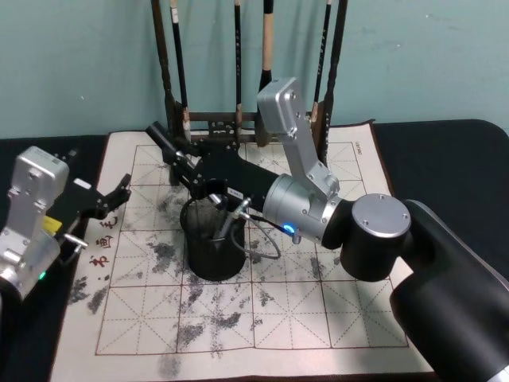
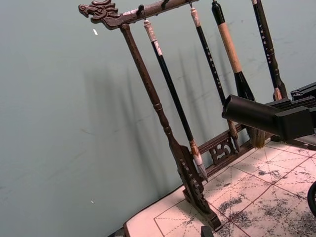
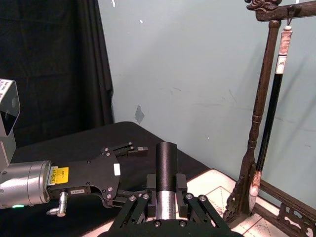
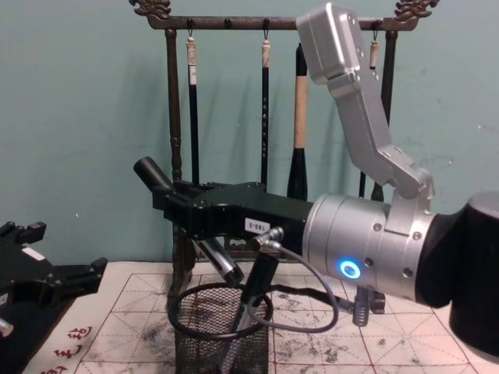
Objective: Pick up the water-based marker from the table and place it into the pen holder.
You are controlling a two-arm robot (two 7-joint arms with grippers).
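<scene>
Holder (image 4: 222,343): black wire mesh, solid rim, matt. Marker (image 4: 160,181): black cap, silver barrel, smooth, slight sheen. Right gripper (image 4: 187,210): matt black metal; arm housings showing brushed silver and glossy black. Mat (image 1: 334,318): pale paper-like sheet, gridded, ink-stained. Rack (image 2: 163,128): dark carved wood, satin. Worktop (image 1: 445,151): wearing matt black cloth.

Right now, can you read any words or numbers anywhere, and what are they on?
White label on the right hand: only partly readable.
Yellow label on the left hand: too small to read.
Red characters on the paper mat: too blurred to read.
</scene>
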